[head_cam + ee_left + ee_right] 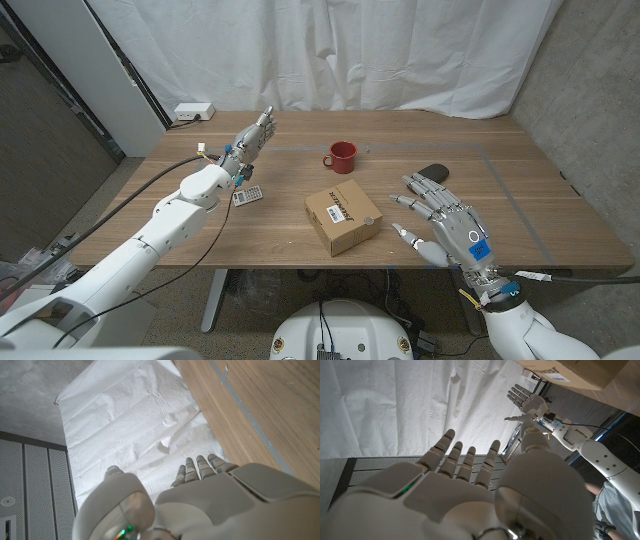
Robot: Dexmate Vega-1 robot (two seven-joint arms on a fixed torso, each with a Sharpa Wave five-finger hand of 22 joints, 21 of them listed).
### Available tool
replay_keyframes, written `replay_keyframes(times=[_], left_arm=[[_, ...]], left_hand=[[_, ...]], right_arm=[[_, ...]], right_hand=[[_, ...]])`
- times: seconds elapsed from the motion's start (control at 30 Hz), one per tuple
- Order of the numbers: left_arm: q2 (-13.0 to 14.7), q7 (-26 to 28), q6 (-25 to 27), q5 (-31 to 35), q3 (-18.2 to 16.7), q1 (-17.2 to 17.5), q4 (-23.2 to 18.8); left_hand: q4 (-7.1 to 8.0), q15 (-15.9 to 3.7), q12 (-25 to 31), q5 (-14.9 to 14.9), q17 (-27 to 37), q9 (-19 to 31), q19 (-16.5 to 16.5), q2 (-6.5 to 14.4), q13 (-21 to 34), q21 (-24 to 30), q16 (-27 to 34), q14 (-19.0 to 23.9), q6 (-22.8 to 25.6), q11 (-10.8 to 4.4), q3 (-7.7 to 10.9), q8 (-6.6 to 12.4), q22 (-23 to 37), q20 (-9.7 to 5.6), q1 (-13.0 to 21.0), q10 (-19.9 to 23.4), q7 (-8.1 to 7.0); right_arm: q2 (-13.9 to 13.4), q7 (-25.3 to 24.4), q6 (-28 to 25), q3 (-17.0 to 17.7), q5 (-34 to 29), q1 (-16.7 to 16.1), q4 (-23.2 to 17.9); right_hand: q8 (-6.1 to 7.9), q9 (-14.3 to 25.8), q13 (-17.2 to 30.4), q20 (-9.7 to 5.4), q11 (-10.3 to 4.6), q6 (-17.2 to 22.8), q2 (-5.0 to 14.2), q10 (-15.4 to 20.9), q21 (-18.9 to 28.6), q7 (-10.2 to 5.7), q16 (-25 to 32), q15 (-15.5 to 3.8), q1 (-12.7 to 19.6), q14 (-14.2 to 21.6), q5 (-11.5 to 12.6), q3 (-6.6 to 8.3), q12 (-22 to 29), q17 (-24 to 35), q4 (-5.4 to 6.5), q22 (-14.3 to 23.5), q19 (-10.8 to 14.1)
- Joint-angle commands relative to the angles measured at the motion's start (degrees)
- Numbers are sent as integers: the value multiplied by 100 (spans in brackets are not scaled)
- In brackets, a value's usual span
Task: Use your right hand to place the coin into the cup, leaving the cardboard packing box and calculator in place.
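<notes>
In the head view, the right hand [445, 225] hovers with its fingers spread wide and holds nothing. Just past its fingertips a dark flat oval [433, 172] lies on the table [520, 200], its long side across the table; it is not the coin. A coin would be light, stiff and slippery, best pinched by its rim. The red cup [341, 156] stands upright, mouth up, beyond the cardboard packing box [343, 219]. The left hand [250, 138] is raised above the calculator [248, 196]. The left wrist view shows its fingers straight and empty; the right wrist view shows the right hand's fingers splayed.

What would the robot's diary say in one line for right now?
right hand: open, near box | left hand: open | cup: upright | coin: on box
</notes>
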Motion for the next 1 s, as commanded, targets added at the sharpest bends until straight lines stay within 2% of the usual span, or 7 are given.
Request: replay_keyframes(times=[0.03,0.47,0.67,1.0], left_arm=[[2,28,-45,2,-32,44,-24],[0,-44,-16,11,-7,-58,72],[10,-67,5,25,4,-102,68],[18,-70,19,26,3,-114,71]], left_hand=[[17,20,-3,-18,26,22,-59,31,27,-1,-8,-38,-26,31,-31,-1,10,-116,32,-30,39],[19,23,1,-26,26,22,-75,39,27,-1,-9,-50,-33,37,-44,-2,11,-112,34,-24,34],[19,29,-1,-29,27,22,-80,44,27,0,-7,-49,-39,34,-51,-4,11,-115,36,-33,35],[20,33,-1,-35,27,22,-92,50,27,-1,-9,-61,-42,20,-60,-4,11,-111,40,-38,26]], right_arm=[[-109,-262,-552,-582,-161,324,183],[-177,-305,-837,-1129,-217,781,388],[-257,-206,-917,-1300,-162,916,461],[-103,-483,-986,-1599,-67,1196,796]], right_hand=[[98,58,37,-357,-24,58,-5,-14,2,-2,32,-269,166,-11,89,55,40,22,-20,22,-13],[374,194,57,-373,-49,416,-17,106,51,2,95,-306,240,68,174,6,143,54,50,37,23],[431,225,61,-370,-55,482,-7,115,58,-5,100,-298,253,72,190,-2,153,61,64,40,25],[591,416,106,-303,57,417,-15,-395,-14,-12,9,-152,290,-401,291,-90,55,96,125,61,-328]])
